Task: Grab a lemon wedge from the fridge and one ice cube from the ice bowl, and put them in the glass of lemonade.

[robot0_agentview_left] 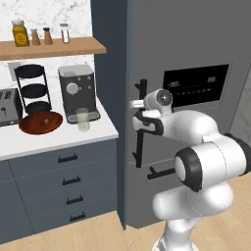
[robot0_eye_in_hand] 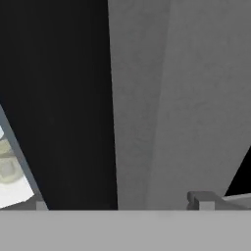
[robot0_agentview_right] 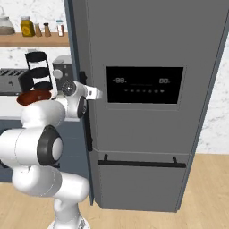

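The fridge [robot0_agentview_left: 196, 44] is a tall dark grey appliance with a black display panel [robot0_agentview_left: 196, 86], and its doors are shut. The lemon wedge is hidden. My gripper [robot0_agentview_left: 138, 116] sits at the long black door handle [robot0_agentview_left: 141, 147], at the fridge's left edge. In the hand view the gripper [robot0_eye_in_hand: 121, 203] is open, fingertips [robot0_eye_in_hand: 200, 200] far apart, close against the grey fridge [robot0_eye_in_hand: 196, 98] face. On the counter stands the reddish-brown ice bowl [robot0_agentview_left: 41, 123] with a tiny pale speck [robot0_agentview_left: 46, 119] inside, possibly the ice cube. The glass of lemonade [robot0_agentview_left: 83, 119] stands right of the bowl.
A coffee machine [robot0_agentview_left: 77, 90], a black three-tier rack [robot0_agentview_left: 33, 88] and a toaster [robot0_agentview_left: 7, 108] line the back of the white counter [robot0_agentview_left: 59, 139]. A wooden shelf [robot0_agentview_left: 54, 48] with bottles hangs above. Drawers sit below the counter. A lower fridge drawer handle [robot0_agentview_right: 141, 163] runs across.
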Tool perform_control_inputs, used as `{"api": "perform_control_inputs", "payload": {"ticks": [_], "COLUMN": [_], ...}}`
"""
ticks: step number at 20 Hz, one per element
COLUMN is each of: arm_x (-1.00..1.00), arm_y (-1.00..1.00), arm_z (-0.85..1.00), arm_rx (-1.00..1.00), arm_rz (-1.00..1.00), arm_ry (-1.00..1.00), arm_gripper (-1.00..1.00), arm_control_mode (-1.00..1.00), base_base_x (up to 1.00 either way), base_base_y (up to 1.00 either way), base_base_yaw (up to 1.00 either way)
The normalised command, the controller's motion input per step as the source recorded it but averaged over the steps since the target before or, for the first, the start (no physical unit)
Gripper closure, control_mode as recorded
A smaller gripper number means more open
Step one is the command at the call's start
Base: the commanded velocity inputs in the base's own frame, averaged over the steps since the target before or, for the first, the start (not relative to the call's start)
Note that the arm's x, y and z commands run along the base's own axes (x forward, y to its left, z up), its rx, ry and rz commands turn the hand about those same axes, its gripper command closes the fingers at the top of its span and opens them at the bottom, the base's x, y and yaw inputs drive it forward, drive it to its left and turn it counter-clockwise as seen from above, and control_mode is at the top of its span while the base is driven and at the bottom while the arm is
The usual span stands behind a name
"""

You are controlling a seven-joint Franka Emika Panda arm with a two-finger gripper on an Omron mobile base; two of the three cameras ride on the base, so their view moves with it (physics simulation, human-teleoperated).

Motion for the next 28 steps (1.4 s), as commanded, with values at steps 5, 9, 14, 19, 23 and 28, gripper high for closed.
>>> {"api": "perform_control_inputs", "payload": {"ticks": [5,9,14,19,23,28], "arm_x": [0.75,0.61,-0.27,-0.86,-1.00,-1.00], "arm_y": [0.06,0.10,-0.14,-0.52,-0.79,-0.97], "arm_z": [-0.17,-0.04,0.07,0.31,0.31,0.20], "arm_rx": [0.00,0.00,0.00,0.01,0.05,0.07], "arm_rz": [-0.05,-0.07,-0.08,-0.05,-0.04,-0.04], "arm_ry": [0.00,0.00,0.18,0.31,0.28,0.20], "arm_gripper": [-1.00,1.00,1.00,1.00,1.00,1.00], "arm_control_mode": [-1.00,-1.00,-1.00,-1.00,-1.00,-1.00], "base_base_x": [0.00,0.00,0.00,0.00,0.00,0.00], "base_base_y": [0.00,0.00,0.00,0.00,0.00,0.00], "base_base_yaw": [0.00,0.00,0.00,0.00,0.00,0.00]}}
